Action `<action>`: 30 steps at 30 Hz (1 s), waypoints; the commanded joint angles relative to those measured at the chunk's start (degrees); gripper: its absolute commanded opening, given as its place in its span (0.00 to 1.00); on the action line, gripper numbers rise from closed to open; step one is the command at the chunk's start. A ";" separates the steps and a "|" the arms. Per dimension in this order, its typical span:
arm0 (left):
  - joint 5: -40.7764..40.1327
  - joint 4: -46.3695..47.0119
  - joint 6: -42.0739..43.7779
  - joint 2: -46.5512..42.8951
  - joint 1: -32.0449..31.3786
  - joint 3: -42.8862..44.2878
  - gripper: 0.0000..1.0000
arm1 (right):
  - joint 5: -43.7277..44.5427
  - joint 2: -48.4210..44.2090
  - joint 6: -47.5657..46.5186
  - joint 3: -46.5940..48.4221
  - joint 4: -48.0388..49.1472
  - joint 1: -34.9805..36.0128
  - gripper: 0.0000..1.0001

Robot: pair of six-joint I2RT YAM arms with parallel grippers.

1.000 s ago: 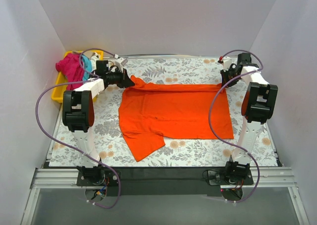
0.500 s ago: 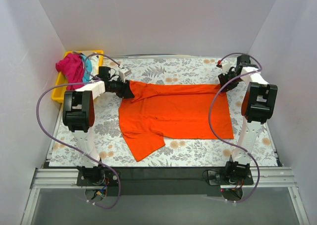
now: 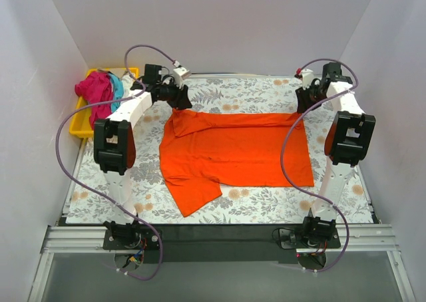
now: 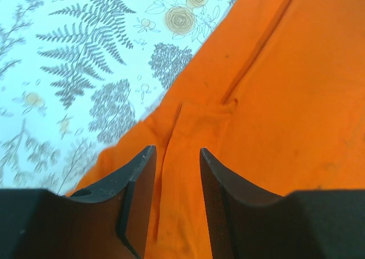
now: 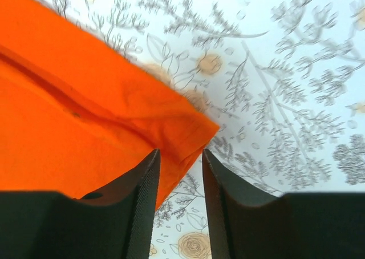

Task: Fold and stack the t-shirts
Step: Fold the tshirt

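A vivid orange t-shirt (image 3: 233,149) lies spread on the floral table, with one sleeve pointing towards the near edge. My left gripper (image 3: 182,102) is open just above the shirt's far left corner. In the left wrist view the orange cloth (image 4: 274,99) lies flat under and between the open jaws of the gripper (image 4: 177,156). My right gripper (image 3: 301,104) is open over the shirt's far right corner. In the right wrist view the gripper (image 5: 181,156) straddles that corner of the cloth (image 5: 68,122). A magenta t-shirt (image 3: 93,89) and a teal t-shirt (image 3: 117,88) lie bunched at the far left.
A yellow plastic tray (image 3: 83,126) holds the bunched shirts at the table's far left edge. White walls close in the table on three sides. Purple cables loop from both arms over the table's sides. Floral tabletop (image 3: 266,199) shows around the orange shirt.
My left gripper let go of the shirt's far left corner and moved back and right. That corner now lies flatter. The right gripper shifted only slightly.
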 commanded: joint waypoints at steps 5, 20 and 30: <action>-7.93 1.49 -1.82 9.55 -6.32 7.55 0.36 | -1.97 2.76 4.58 5.26 -1.82 -0.12 0.33; -7.95 0.26 0.03 11.33 -8.87 8.45 0.21 | -0.92 2.76 3.97 3.50 -2.09 -0.12 0.33; -2.40 -3.68 0.64 4.73 -8.96 5.37 0.00 | -0.83 2.67 3.79 3.24 -2.09 -0.21 0.29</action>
